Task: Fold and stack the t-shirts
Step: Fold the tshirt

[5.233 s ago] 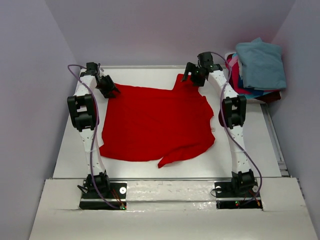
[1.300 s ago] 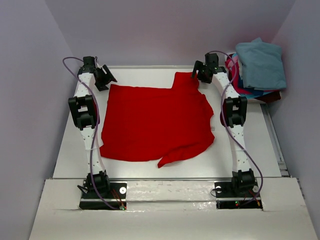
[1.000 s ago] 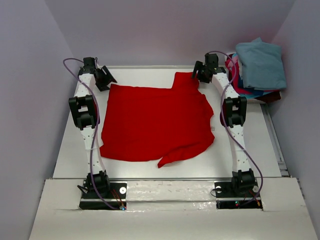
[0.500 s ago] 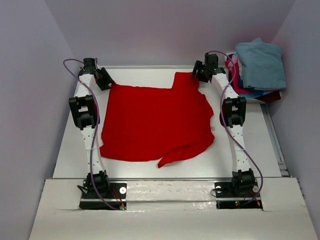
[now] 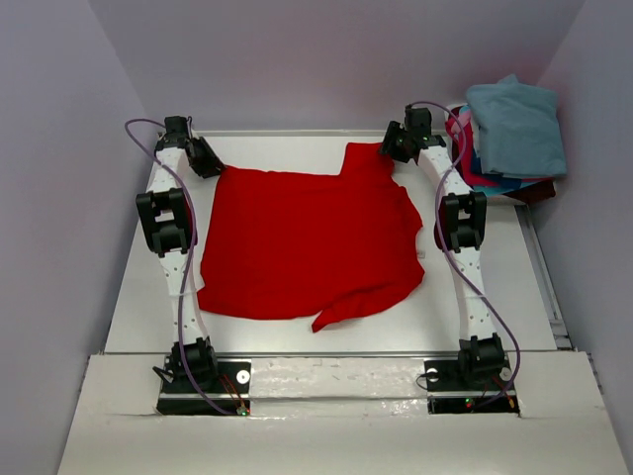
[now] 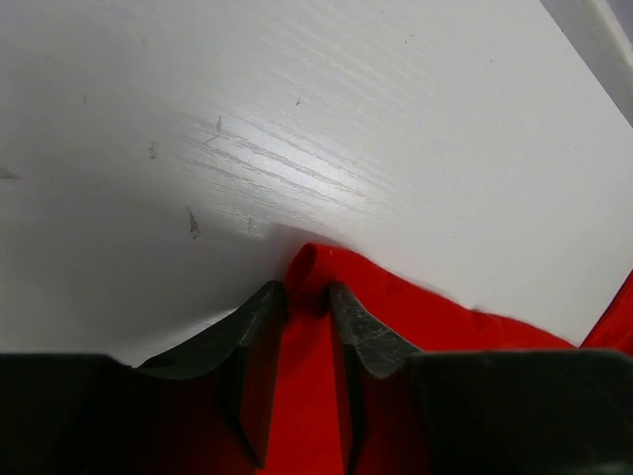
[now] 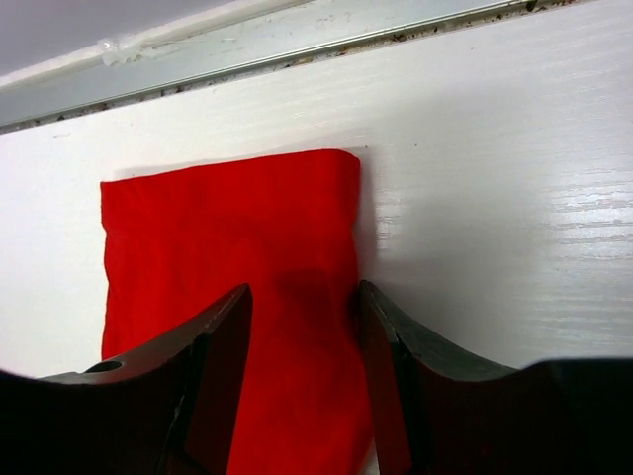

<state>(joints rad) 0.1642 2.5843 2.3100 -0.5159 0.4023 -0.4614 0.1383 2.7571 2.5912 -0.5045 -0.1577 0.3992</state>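
Note:
The red t-shirt (image 5: 307, 237) lies spread flat on the white table (image 5: 148, 297), with one sleeve reaching toward the far edge. My left gripper (image 5: 203, 158) is down on its far left corner. In the left wrist view the jaws (image 6: 304, 292) stand a narrow gap apart, and a raised fold of the red cloth (image 6: 307, 267) sits between the tips. My right gripper (image 5: 396, 146) is on the far sleeve. Its jaws (image 7: 302, 297) are open and straddle the right side of the red sleeve (image 7: 227, 228).
A pile of other t-shirts (image 5: 509, 129) sits off the table's far right corner, with a teal-blue one (image 5: 519, 119) on top and pink (image 5: 459, 129) and dark maroon (image 5: 534, 190) showing under it. A metal rail (image 7: 297, 45) runs along the table's far edge just past the sleeve.
Both grippers have dropped onto the shirt's far edge and their jaws have narrowed, the right more than the left. The shirt has not shifted.

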